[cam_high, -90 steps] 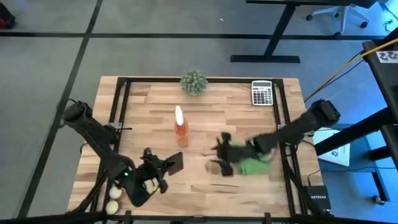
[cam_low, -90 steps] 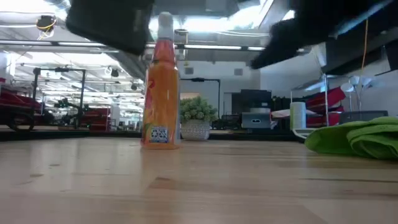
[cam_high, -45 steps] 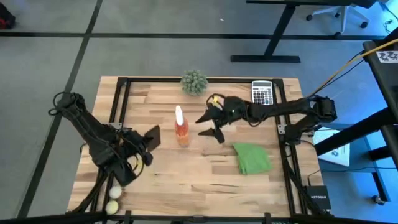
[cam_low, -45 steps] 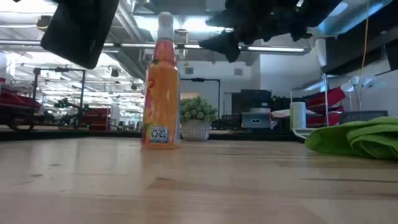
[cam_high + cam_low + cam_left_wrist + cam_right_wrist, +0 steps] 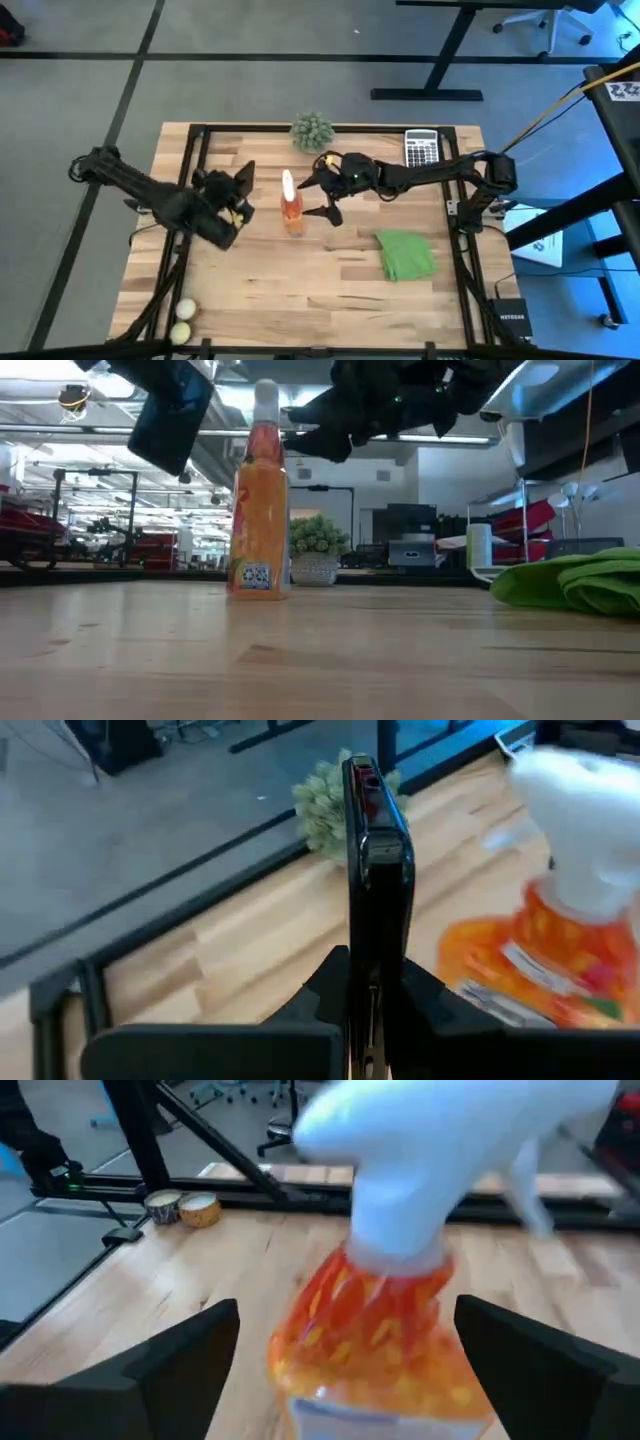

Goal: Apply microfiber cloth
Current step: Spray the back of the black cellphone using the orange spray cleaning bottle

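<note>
**Inspector:** Where is the small bright green microfiber cloth (image 5: 406,254)?

**Assistant:** Flat on the wooden table (image 5: 330,290), lying loose to the right of the orange spray bottle with the white nozzle (image 5: 290,203). The right gripper (image 5: 322,192) left it a second ago and now brackets the bottle, fingers wide.

**Inspector:** And the left gripper (image 5: 238,188)?

**Assistant:** Swung up left of the bottle, clamped on a thin dark slab (image 5: 378,900). Judged: spraying comes first, wiping not begun.

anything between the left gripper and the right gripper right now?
Yes: the orange spray bottle stands between the left gripper, shut on a flat dark slab, and the open right gripper. The high view shows it; the microfiber cloth lies apart.
</note>
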`<state>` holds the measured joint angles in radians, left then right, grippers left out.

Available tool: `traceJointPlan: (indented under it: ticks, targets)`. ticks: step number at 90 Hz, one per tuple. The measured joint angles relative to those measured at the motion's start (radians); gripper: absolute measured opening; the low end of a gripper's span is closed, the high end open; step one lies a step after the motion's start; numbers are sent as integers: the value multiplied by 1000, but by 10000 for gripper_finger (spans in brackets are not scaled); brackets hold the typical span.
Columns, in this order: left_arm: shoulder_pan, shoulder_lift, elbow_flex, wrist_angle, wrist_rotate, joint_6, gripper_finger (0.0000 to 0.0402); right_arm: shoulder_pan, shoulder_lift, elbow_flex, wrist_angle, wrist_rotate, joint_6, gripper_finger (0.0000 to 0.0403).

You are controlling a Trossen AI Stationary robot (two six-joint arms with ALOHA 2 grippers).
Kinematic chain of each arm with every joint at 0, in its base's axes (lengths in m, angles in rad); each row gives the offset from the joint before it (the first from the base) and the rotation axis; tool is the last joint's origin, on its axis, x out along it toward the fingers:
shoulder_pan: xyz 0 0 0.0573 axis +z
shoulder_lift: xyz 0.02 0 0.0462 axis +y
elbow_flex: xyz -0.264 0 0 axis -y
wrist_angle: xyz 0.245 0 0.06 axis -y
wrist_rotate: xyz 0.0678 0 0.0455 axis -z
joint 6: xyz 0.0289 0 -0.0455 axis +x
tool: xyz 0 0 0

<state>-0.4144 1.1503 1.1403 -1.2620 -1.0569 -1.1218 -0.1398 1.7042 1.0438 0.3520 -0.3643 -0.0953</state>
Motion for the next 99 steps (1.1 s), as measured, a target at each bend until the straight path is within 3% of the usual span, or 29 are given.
traceJointPlan:
  ticks: [10,23,47,67,99]
  targets:
    - [125,-92,-73,178,111,264,10,0,0,20,-20,20,-33,351]
    - [292,-202,-192,352,217,475,10,0,0,24,-21,37,-48,351]
    - [656,-335,-469,946,699,877,9,2,13,23,0,35,-42,351]
    - [828,-312,-570,1174,972,923,9,-13,21,23,85,110,10,351]
    - [846,-288,-575,1264,1054,937,9,-5,133,130,144,85,5,351]
